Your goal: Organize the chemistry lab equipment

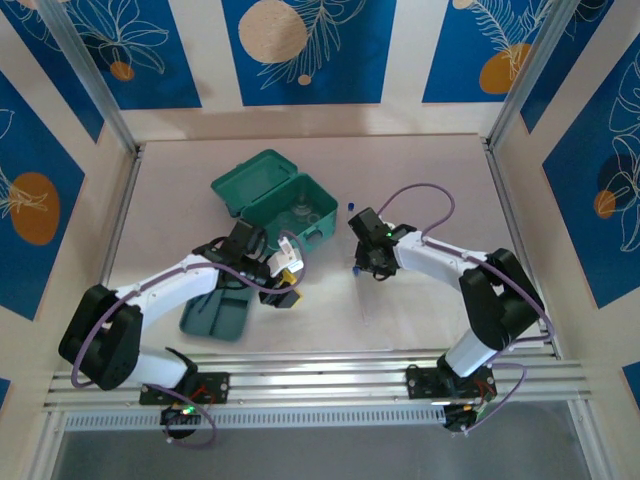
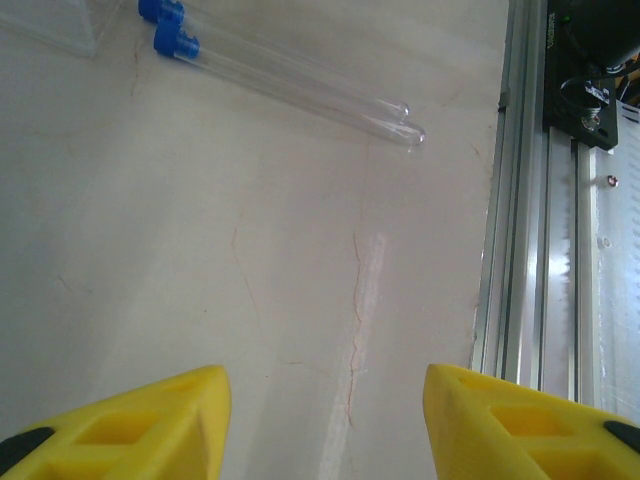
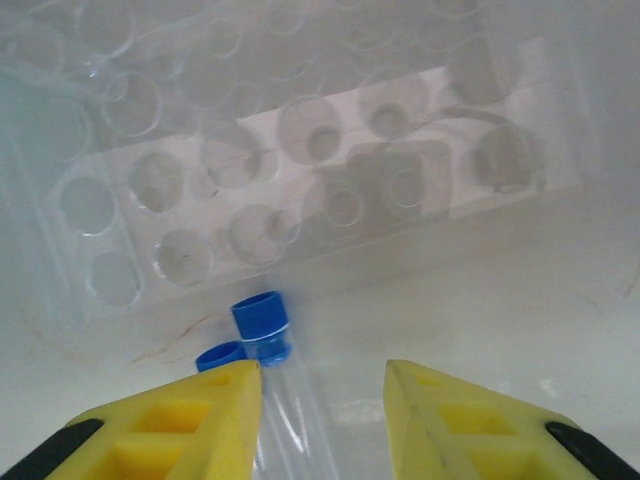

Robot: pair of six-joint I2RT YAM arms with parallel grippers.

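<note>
Right wrist view: your right end effector (image 3: 322, 375) is open, nothing clamped. One blue-capped tube (image 3: 262, 325) lies on the surface (image 3: 540, 330) btwn the yellow fingers, hard against the finger at the view's left. A second tube (image 3: 220, 357) sits just beside it, its cap half hidden behind that same finger. Just past both caps stands the clear tube rack (image 3: 300, 190) w/ rows of round holes.

Your left end effector (image 2: 322, 390) is also open and empty, hovering over bare surface. The two tubes lie side by side well ahead of it, rounded ends toward the aluminium rail (image 2: 520, 250). In top view the teal case (image 1: 268, 198) stands open at the back, and the dark-green tray (image 1: 213, 315) sits by the left arm.

Risks, as I judge them:
- **Off-centre grip:** close now and the finger prob. lands on or btwn the two tubes, so you pinch both or one squirts out.
- **Rolling:** they're round and slick, so any nudge may roll them, poss. along the rail.
- **Rack:** it's clear and close, so push fwd and you may shove it.
- **Arms:** both work near each other mid-surface, so watch for a clash.

Re-centre on one tube before you close.
</note>
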